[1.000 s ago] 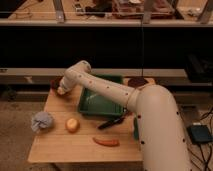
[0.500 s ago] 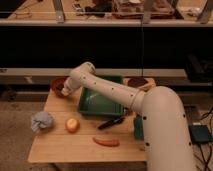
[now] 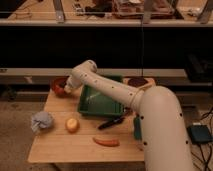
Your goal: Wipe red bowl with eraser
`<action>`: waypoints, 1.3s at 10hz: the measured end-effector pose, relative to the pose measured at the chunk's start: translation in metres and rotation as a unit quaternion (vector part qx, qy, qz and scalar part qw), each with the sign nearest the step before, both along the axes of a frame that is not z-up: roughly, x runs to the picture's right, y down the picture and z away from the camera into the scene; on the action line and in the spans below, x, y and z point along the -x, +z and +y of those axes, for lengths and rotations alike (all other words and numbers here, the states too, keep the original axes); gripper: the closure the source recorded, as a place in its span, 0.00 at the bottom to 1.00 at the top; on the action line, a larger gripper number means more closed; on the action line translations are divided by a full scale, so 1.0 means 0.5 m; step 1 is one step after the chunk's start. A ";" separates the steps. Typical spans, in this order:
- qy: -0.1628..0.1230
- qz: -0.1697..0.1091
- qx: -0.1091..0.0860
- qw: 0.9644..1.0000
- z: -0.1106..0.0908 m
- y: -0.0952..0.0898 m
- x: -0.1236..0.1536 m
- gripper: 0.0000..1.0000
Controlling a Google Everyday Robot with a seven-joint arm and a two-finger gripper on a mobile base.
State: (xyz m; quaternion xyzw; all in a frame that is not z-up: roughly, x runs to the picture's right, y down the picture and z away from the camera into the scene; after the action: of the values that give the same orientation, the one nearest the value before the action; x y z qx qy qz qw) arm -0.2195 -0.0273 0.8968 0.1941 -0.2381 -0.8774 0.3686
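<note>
The red bowl [image 3: 58, 84] is small, round and dark red and stands at the table's back left corner. My white arm reaches from the right across the green tray to it. My gripper [image 3: 65, 90] is at the bowl's right rim, at or just inside it. I cannot make out an eraser. The flatter maroon dish [image 3: 137, 81] sits at the back right.
A green tray [image 3: 102, 102] lies mid-table. A yellow potato-like lump [image 3: 72, 124] and a crumpled grey cloth [image 3: 42, 121] lie front left. A black tool [image 3: 111, 122] and an orange sausage-like item [image 3: 106, 142] lie in front. A dark shelf unit stands behind the wooden table [image 3: 60, 145].
The arm's wrist has shifted a little right and up at the bowl, and the gripper has stayed at the bowl's rim.
</note>
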 end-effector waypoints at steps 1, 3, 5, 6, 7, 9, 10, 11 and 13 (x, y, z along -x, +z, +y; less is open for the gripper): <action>0.004 -0.001 -0.003 1.000 -0.013 0.001 -0.001 1.00; 0.004 -0.004 -0.008 1.000 -0.035 -0.003 0.013 1.00; -0.001 -0.007 -0.009 1.000 -0.042 0.001 0.036 1.00; -0.002 -0.009 -0.008 1.000 -0.044 0.004 0.046 1.00; -0.008 -0.014 -0.008 1.000 -0.044 0.005 0.065 1.00; -0.019 -0.023 -0.010 1.000 -0.041 0.000 0.091 1.00; -0.023 -0.027 -0.013 0.999 -0.041 -0.007 0.092 1.00; -0.026 -0.030 -0.014 0.999 -0.037 -0.013 0.090 1.00; -0.034 -0.037 -0.014 0.999 -0.018 -0.028 0.091 1.00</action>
State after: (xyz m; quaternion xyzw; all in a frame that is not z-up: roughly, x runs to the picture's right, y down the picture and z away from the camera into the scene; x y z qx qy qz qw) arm -0.2649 -0.0364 0.8826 0.2237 -0.2463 -0.8846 0.3269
